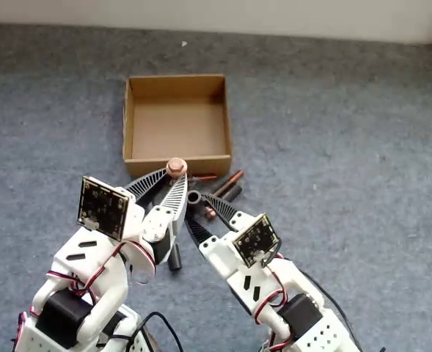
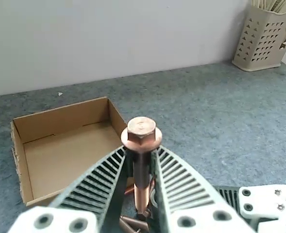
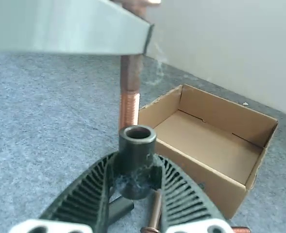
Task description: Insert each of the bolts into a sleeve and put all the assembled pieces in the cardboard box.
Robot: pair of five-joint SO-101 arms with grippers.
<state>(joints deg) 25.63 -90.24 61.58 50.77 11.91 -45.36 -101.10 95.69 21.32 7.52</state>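
- The lower shank of the copper-coloured hex-head bolt (image 2: 141, 133) shows between ribbed fingers in the left wrist view. In the right wrist view its head is cut off at the frame edge, behind a blurred finger of the other arm.
- The loose bolts and sleeves (image 1: 227, 189) lie partly under the grippers in the high view, and their number is hard to make out.
- The left gripper (image 1: 173, 178) pinches the bolt by its shank and holds it upright, head up. It is just in front of the near wall of the open brown cardboard box (image 1: 176, 117).
- The right gripper (image 3: 137, 165) is clamped on the black cylindrical sleeve (image 3: 137, 145), which stands upright with its bore facing up.
- The bolt's threaded end hangs just behind the sleeve's mouth, seemingly beside it rather than inside. I cannot tell whether the two touch.
- A stray black sleeve (image 1: 174, 257) lies on the grey carpeted table (image 1: 348, 147), between the two arms and nearer the left one.
- The grey carpet stretches wide to either side of the box and the arms.
- A beige perforated basket (image 2: 266, 34) stands well apart by the wall.
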